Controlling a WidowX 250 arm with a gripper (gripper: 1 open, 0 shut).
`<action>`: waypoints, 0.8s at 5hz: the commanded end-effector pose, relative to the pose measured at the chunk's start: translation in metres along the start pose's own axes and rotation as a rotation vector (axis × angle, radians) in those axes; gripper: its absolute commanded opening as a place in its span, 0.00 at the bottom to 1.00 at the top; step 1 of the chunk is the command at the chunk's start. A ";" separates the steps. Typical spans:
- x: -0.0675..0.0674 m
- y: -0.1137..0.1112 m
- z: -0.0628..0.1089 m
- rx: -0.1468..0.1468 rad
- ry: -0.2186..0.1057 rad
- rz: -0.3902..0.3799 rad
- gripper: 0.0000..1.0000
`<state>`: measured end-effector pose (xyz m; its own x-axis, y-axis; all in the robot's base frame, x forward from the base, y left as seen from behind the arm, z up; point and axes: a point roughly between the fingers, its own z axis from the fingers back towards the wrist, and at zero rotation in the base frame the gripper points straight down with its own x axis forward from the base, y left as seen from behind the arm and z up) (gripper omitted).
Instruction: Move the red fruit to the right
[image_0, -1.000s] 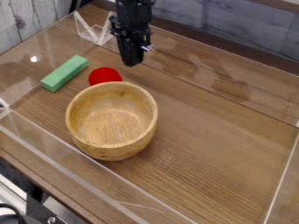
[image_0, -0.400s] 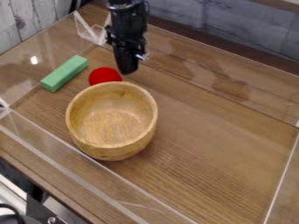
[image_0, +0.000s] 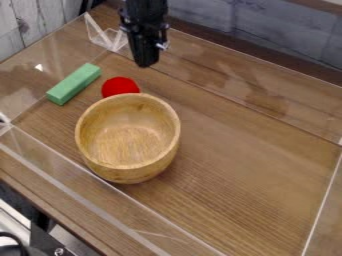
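Observation:
The red fruit (image_0: 120, 86) is a small matte red ball lying on the wooden table, just behind the rim of the wooden bowl (image_0: 127, 135). My gripper (image_0: 144, 60) is dark and points straight down. It hangs above and slightly behind and to the right of the fruit, clear of it. Nothing shows between its fingers, and they look narrow from this angle, so how far apart they stand is unclear.
A green rectangular block (image_0: 75, 83) lies left of the fruit. Clear plastic walls (image_0: 40, 170) fence the table along the front and left. Bare wood stretches to the right of the bowl.
The gripper dipped toward the fruit, then rose again and now hangs higher than before. The fruit, bowl and block have not moved.

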<state>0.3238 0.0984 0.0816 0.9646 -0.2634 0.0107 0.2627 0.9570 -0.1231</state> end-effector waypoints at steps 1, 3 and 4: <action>-0.001 0.004 0.006 0.049 -0.046 0.053 1.00; -0.006 0.025 -0.001 0.064 -0.005 0.033 1.00; -0.011 0.033 -0.010 0.066 0.012 0.050 1.00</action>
<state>0.3129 0.1244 0.0490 0.9733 -0.2212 -0.0608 0.2145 0.9715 -0.1009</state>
